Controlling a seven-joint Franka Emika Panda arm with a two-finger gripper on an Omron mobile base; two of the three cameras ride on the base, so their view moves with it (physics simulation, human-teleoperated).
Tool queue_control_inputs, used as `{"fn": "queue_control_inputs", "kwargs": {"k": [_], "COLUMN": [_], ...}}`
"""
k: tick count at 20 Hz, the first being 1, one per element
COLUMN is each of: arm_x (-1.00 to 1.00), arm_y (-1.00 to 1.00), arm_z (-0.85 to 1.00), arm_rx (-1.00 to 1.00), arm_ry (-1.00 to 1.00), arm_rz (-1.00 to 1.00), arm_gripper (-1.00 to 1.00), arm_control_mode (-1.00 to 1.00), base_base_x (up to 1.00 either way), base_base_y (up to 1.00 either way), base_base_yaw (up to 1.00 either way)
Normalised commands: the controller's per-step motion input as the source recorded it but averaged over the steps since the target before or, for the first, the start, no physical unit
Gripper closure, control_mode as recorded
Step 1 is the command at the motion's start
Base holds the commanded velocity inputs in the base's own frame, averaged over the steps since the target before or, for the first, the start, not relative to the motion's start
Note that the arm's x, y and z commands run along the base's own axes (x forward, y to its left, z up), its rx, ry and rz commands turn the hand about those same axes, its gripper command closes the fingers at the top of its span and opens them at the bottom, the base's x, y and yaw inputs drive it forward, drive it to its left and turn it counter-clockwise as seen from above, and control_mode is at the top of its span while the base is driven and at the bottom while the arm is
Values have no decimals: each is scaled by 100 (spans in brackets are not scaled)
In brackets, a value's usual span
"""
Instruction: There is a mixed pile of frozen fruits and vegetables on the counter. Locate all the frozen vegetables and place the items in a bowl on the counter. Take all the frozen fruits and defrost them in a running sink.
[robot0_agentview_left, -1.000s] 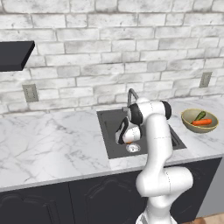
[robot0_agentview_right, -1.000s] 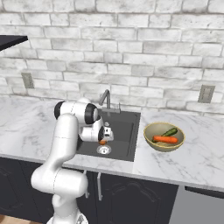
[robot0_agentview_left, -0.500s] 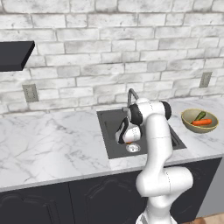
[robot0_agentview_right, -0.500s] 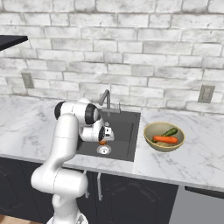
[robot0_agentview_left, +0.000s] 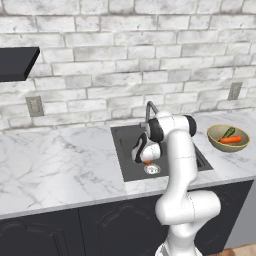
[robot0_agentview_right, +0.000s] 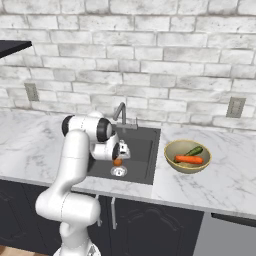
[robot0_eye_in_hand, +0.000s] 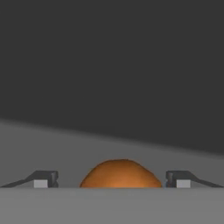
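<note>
The hand hangs low inside the black sink, released: in the hand view its two fingertips stand wide apart, with a clear gap on either side of the dull orange fruit that sits between them, so they do not grip it. From the base cameras the same orange ball shows just under the hand, above the round silver drain, and I cannot tell whether it rests on the sink floor. The curved grey faucet stands at the back edge of the sink. To the right of the sink, on the white marble counter, sits the tan bowl, and in it lie the orange carrot and the dark green stick, side by side and touching or nearly so.
</note>
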Motion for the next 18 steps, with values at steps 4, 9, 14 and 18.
{"fn": "queue_control_inputs", "kwargs": {"k": [4,9,14,18], "arm_x": [-25,-21,-15,-9], "arm_y": [-3,0,0,0], "arm_z": [27,34,31,26], "arm_rx": [3,3,1,0], "arm_ry": [-4,-3,-5,-5], "arm_rz": [0,0,0,0], "arm_gripper": [-100,-100,-100,-100], "arm_control_mode": [-100,-100,-100,-100], "base_base_x": [0,0,0,0], "base_base_y": [0,0,0,0], "base_base_yaw": [0,0,0,0]}}
